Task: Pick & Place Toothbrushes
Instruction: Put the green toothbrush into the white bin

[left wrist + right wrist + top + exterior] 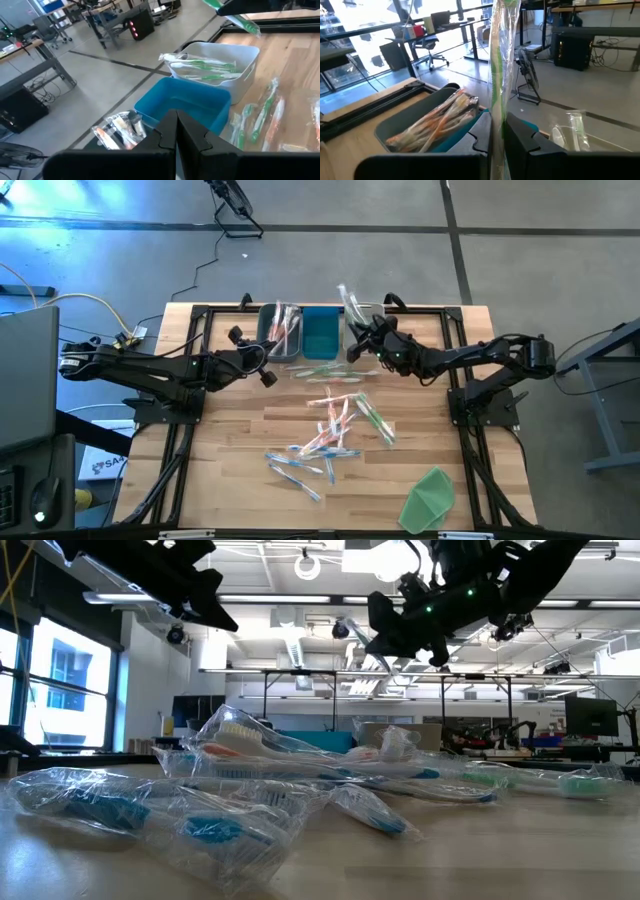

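High view shows you the left gripper [268, 376] clenched on nothing, just left of the blue bin [321, 332]. Loose toothbrushes [335, 428] lie scattered on the table [230, 470] below that bin. Right of it, your right gripper [357, 340] grasps a green wrapped toothbrush [499, 60].

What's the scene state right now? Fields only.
left hand: shut, empty, above the bins
right hand: shut on green toothbrush, in its wrapper
grey bin: orange toothbrushes
blue bin: looks empty
white bin: green toothbrushes
loose toothbrushes: scattered mid-table
green sheet: near table edge
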{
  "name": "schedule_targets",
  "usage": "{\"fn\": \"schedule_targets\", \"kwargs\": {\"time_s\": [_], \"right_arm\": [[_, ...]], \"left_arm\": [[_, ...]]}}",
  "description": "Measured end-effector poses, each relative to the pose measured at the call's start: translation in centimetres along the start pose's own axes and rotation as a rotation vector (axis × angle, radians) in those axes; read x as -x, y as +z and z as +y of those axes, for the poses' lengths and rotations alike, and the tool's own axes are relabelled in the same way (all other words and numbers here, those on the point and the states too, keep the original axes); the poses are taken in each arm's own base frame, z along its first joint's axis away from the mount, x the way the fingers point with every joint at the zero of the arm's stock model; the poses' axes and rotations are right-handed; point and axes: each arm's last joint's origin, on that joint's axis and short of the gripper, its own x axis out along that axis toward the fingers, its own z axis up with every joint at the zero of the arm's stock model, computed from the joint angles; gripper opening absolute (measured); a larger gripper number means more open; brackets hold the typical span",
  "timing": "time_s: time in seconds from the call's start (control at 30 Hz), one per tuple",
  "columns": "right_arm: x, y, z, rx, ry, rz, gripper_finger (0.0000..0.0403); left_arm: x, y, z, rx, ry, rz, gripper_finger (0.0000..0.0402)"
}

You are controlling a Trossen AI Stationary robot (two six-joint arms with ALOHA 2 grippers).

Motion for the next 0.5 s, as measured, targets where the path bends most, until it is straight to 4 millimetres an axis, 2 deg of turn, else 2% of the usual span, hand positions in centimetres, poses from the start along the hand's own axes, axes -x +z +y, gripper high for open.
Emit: {"fn": "schedule_targets", "kwargs": {"time_s": [0.23,0.5], "right_arm": [[-0.7,0.3,-1.2,-0.013,-0.046,-0.007,0.002],[-1.6,0.1,-3.0,-0.046,-0.091,0.03,0.002]], "left_arm": [[-0.7,-0.2,0.3,-0.068,-0.045,0.012,0.0],[-3.8,-0.8,4.5,0.04,-0.136,0.05,0.0]]}}
